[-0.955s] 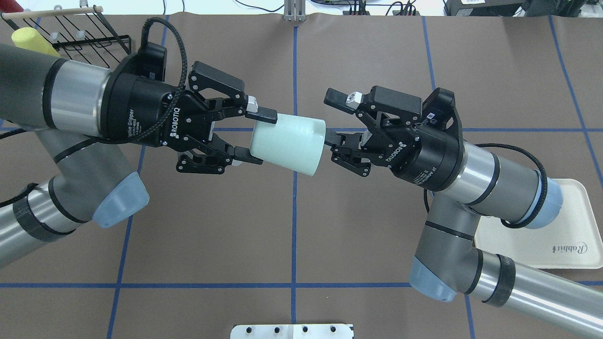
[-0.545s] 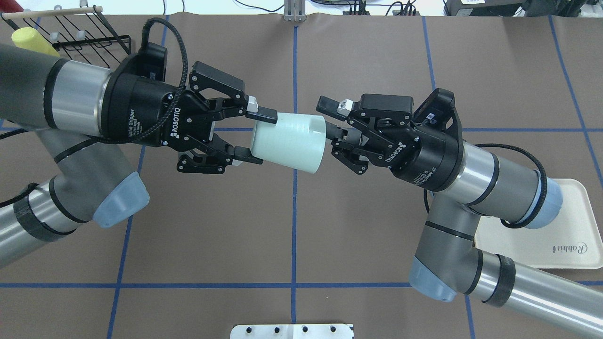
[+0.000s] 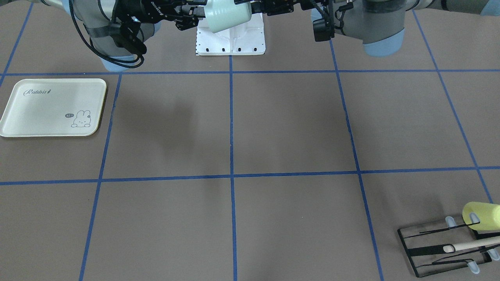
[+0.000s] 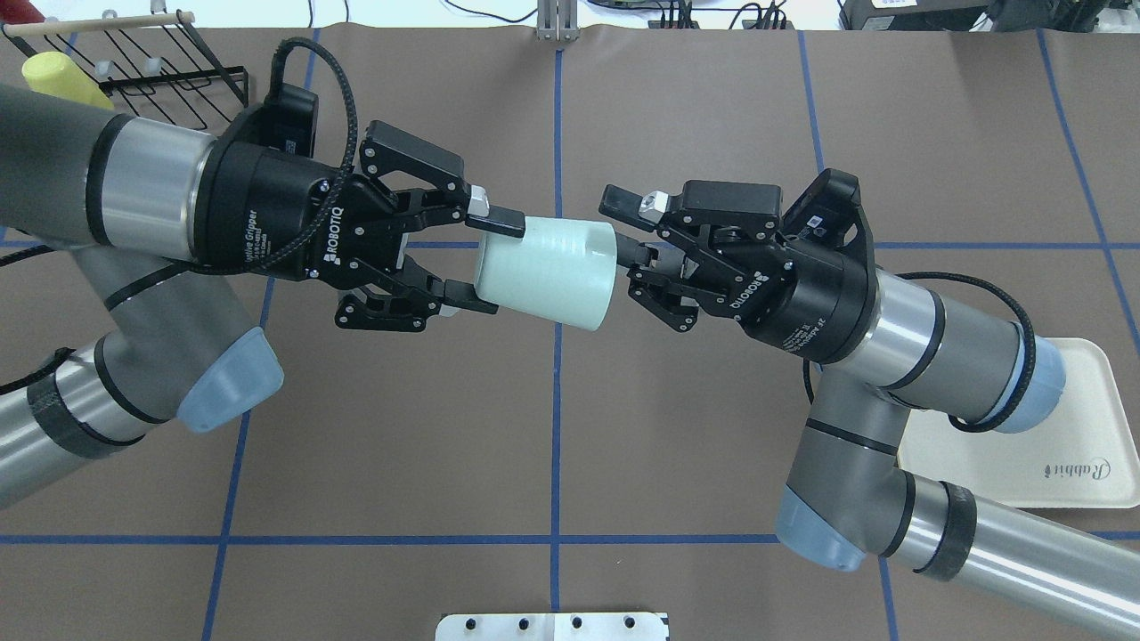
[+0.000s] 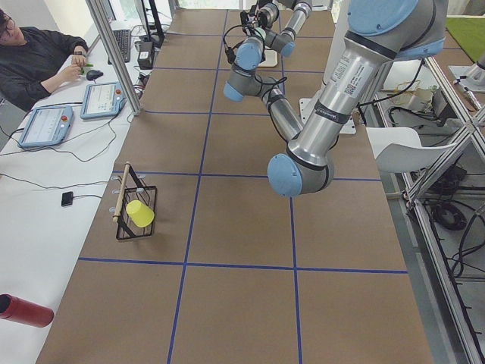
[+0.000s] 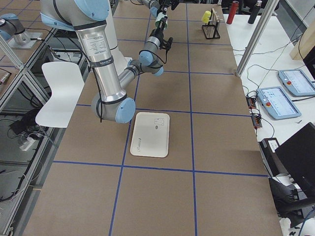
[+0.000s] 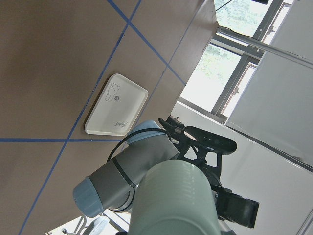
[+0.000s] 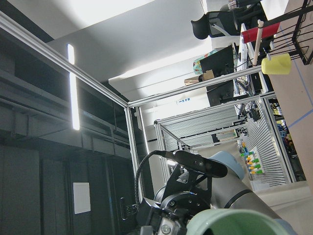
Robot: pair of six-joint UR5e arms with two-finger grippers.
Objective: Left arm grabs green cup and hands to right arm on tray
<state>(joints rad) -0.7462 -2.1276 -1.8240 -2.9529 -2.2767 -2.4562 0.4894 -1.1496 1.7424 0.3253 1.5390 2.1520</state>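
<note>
**Handover half made: cup hanging between two claws**

The left claw (image 4: 488,260) is clamping the green cup (image 4: 548,271) by its base, holding it sideways in mid-air over the bench (image 3: 293,128). The right claw (image 4: 621,227) is hovering at the cup's mouth, jaws apart, not pinching. So the pickup looks done; the take, the release and the trip to the tray (image 3: 23,125), lying well apart, are left. Blue tape lines are crossing the brown bench; a yellow cup (image 3: 482,215) is resting on a wire rack (image 3: 437,249) at one corner.
</note>
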